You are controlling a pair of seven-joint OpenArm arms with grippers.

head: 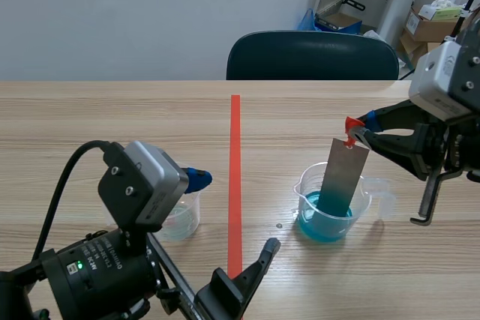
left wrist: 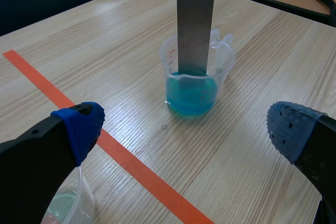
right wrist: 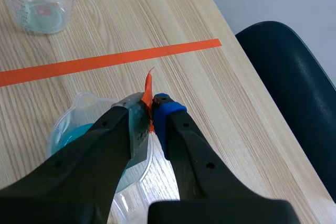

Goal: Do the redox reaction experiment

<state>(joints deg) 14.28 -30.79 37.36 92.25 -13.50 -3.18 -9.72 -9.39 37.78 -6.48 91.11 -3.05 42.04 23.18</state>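
Observation:
A grey metal strip with an orange tag at its top stands tilted in a clear beaker of blue liquid, right of the tape line. My right gripper is shut on the strip's top end, right at the tag. In the right wrist view the strip runs down under the fingers into the blue beaker. My left gripper is open low at the table's near side, with the strip and blue beaker ahead of it. A second clear beaker with pale liquid sits under the left gripper.
An orange-red tape line runs down the table's middle. A dark chair back stands at the far edge. Cardboard boxes and clutter lie behind the table at the far right. A clear handle sticks out on the blue beaker's right side.

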